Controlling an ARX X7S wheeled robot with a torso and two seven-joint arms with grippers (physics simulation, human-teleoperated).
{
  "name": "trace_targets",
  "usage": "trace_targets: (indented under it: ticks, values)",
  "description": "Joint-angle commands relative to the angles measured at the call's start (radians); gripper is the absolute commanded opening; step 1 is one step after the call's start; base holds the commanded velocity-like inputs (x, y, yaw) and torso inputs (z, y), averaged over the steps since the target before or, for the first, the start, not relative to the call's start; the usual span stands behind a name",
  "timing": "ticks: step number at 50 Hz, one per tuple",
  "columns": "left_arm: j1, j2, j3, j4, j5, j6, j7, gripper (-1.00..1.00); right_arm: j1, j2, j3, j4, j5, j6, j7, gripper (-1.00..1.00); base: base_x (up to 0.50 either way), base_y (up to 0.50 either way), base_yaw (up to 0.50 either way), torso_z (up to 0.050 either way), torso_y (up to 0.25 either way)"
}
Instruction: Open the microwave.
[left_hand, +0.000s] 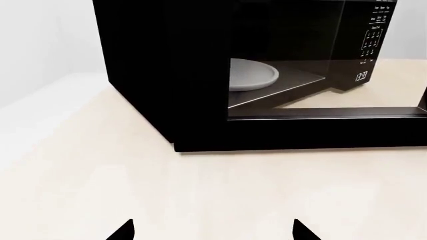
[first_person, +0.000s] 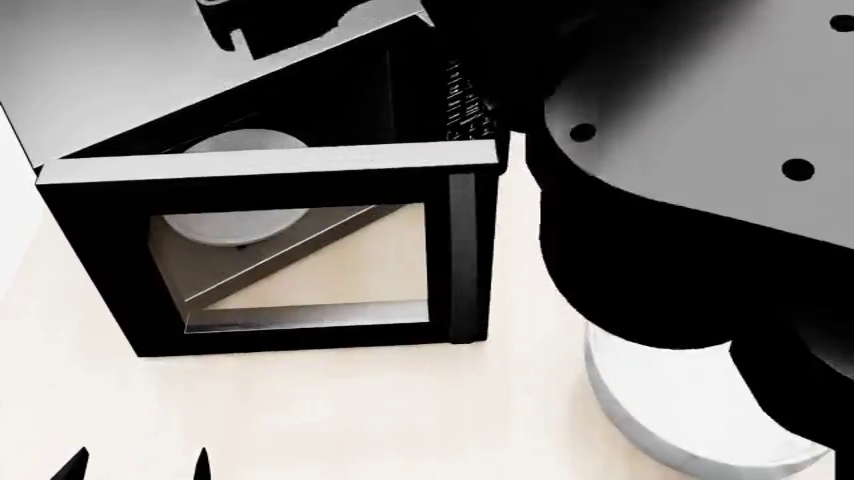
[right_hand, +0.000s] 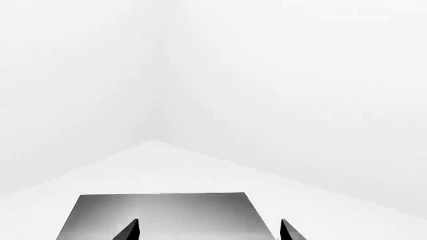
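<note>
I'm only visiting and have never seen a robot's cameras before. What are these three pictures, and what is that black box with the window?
These are computer-rendered views from one two-armed robot. One camera sits on its head and looks down; the other two ride on its arms just behind the fingers.

The large black boxy microwave stands on a pale beige counter. Its glass-windowed door is swung open, so you look through the pane at the round white turntable plate inside. The white-lettered keypad and clock are beside the opening.

The dark points at the bottom of the left arm's picture are the left fingers, apart and holding nothing. The right fingers are also apart and empty, above a flat grey surface. In the head view, the big black shape on the right is the robot's own arm, with a white bowl partly hidden below it.
</note>
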Motion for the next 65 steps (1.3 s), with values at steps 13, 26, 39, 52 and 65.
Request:
trace_targets:
  ticks: [13,26,39,52,65]
  values:
    - [-0.006,-0.002,0.005,-0.010,-0.020,0.001,0.008,1.00,0.277,-0.079,-0.198,0.594,-0.181,0.066,-0.350,1.00,0.00,0.00,0.00,0.000,0.000]
    - [-0.005,-0.004,0.010,-0.009,-0.018,0.002,0.004,1.00,0.336,-0.107,-0.281,0.736,-0.242,0.063,-0.471,1.00,0.00,0.00,0.00,0.000,0.000]
    - [-0.005,-0.005,0.012,-0.010,-0.022,0.005,0.003,1.00,0.319,-0.119,-0.301,0.773,-0.252,0.053,-0.491,1.00,0.00,0.00,0.00,0.000,0.000]
    - [-0.007,-0.008,0.014,-0.010,-0.025,0.004,0.000,1.00,0.285,-0.120,-0.314,0.772,-0.237,0.066,-0.501,1.00,0.00,0.00,0.00,0.000,0.000]
    - [-0.008,-0.010,0.016,-0.011,-0.028,0.004,-0.001,1.00,0.255,-0.117,-0.298,0.767,-0.202,0.080,-0.492,1.00,0.00,0.00,0.00,0.000,0.000]
